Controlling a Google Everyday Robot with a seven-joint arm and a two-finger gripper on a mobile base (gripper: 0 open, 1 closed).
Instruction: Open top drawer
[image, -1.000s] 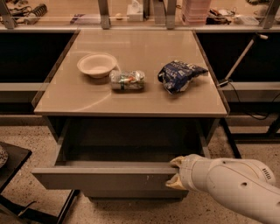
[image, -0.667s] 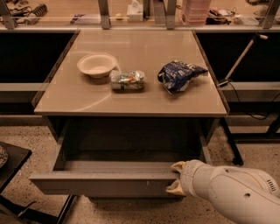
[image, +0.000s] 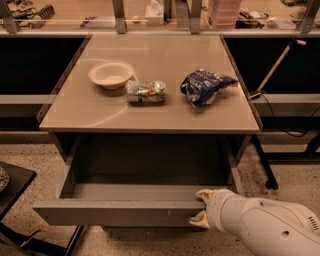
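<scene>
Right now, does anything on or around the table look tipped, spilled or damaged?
Mildly: the can lies on its side beside the bowl, and the blue bag is crumpled. Nothing spilled. The top drawer stands pulled out, the hand clamped on its front's right end.

Tan table (image: 155, 55) carries a white bowl (image: 111, 74) on the left, a can (image: 145, 92) on its side at centre and a blue bag (image: 204, 86) on the right. Gripper (image: 201, 207) sits below the near-right edge, clamped on the top drawer (image: 115, 212) front.
</scene>
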